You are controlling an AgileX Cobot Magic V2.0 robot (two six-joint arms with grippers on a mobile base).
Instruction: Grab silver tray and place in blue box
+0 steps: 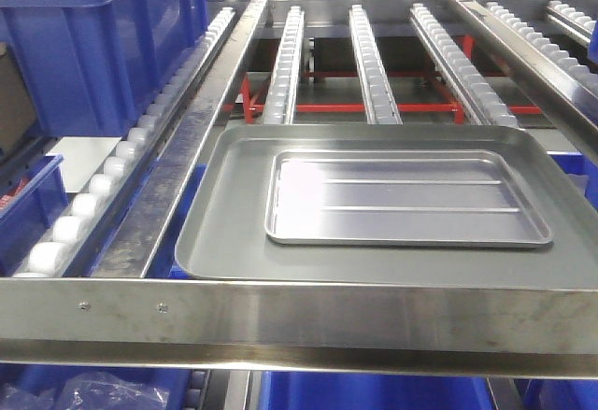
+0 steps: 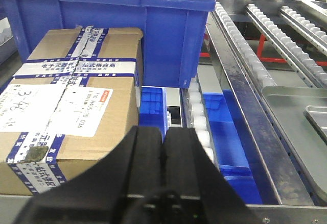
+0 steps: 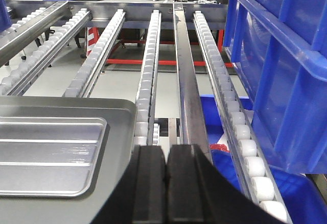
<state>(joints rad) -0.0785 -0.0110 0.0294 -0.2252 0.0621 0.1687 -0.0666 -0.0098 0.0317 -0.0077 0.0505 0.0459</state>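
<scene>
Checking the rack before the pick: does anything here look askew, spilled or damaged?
Nothing stands out. The small shiny silver metal tray lies flat and square inside the larger dull grey metal tray, with no dents or spills visible. The large blue plastic crate stands upright to the left.

The front view looks down along the roller rack (image 1: 374,64) from close by. Both wrist views face forward from either flank, sharing the silver tray (image 1: 406,195).

Shiny silver tray (image 1: 406,197), lying flat inside larger grey tray (image 1: 224,233), deep ribbed blue box (image 1: 103,50), upright at far left
</scene>
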